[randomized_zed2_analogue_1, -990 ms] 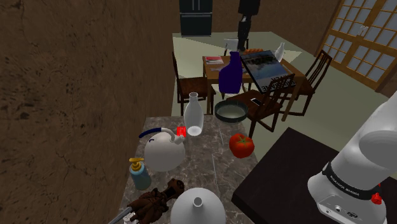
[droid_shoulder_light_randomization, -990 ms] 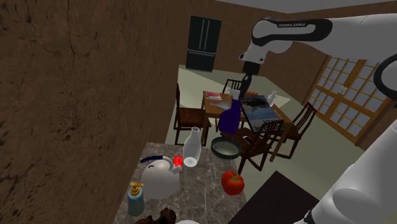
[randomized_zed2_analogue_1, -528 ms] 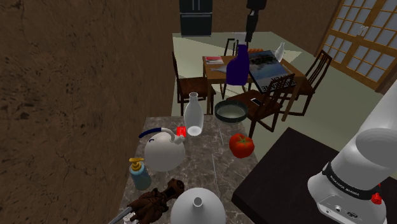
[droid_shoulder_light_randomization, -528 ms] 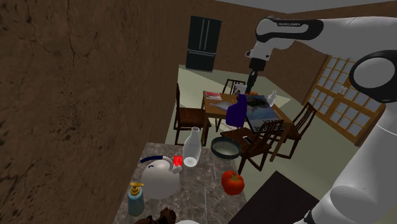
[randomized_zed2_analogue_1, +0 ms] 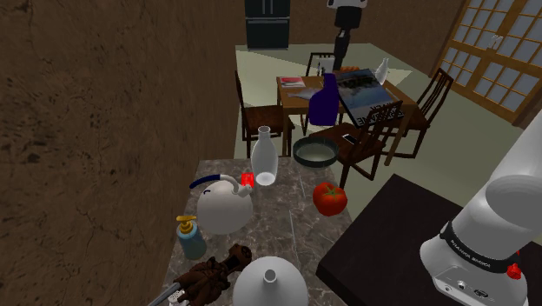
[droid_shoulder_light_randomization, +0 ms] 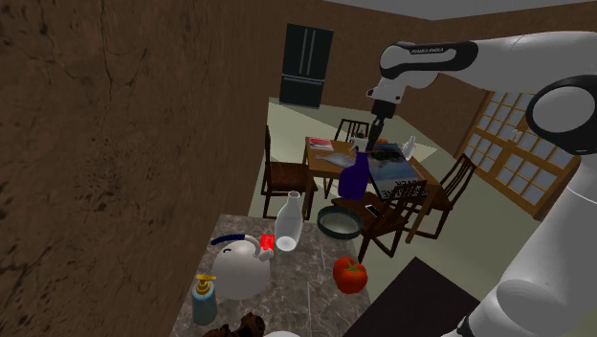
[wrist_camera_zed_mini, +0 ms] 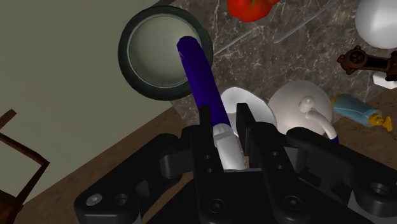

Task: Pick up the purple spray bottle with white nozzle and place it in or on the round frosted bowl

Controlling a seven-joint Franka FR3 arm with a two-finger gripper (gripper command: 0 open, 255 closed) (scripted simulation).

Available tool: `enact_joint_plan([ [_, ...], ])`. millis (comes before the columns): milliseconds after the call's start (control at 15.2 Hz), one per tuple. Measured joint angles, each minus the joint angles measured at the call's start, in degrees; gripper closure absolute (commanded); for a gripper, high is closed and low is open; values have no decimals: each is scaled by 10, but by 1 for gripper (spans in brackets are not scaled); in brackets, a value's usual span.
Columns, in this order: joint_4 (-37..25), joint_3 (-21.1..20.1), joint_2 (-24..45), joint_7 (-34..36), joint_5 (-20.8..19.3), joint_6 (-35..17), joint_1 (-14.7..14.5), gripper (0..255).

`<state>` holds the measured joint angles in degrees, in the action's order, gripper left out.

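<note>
Marble counter [droid_shoulder_light_randomization: 306, 287] carries a teapot [droid_shoulder_light_randomization: 239, 271] and a tomato [droid_shoulder_light_randomization: 349, 275] up front, with the dark-rimmed bowl [droid_shoulder_light_randomization: 340, 223] at its far edge. Above that bowl the gripper [droid_shoulder_light_randomization: 370, 144] is clamped on the white nozzle [wrist_camera_zed_mini: 228, 145] of the purple spray bottle [droid_shoulder_light_randomization: 354, 177], which hangs tilted in the air. Let go from this height, the tall bottle could topple over the low rim or off the counter.

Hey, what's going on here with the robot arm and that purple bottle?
The arm's black gripper is shut on the white top of a purple spray bottle and holds it in the air. The bottle hangs from the fingers with its base over the round dark-rimmed bowl, and it is not yet set in the bowl. A tomato and a white kettle sit on the marble counter nearby.
</note>
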<state>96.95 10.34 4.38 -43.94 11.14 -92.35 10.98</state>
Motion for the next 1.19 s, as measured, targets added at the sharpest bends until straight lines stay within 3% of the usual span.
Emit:
enact_joint_plan([
  [1188,115,-2,20,-24,8,-133,-2,255],
])
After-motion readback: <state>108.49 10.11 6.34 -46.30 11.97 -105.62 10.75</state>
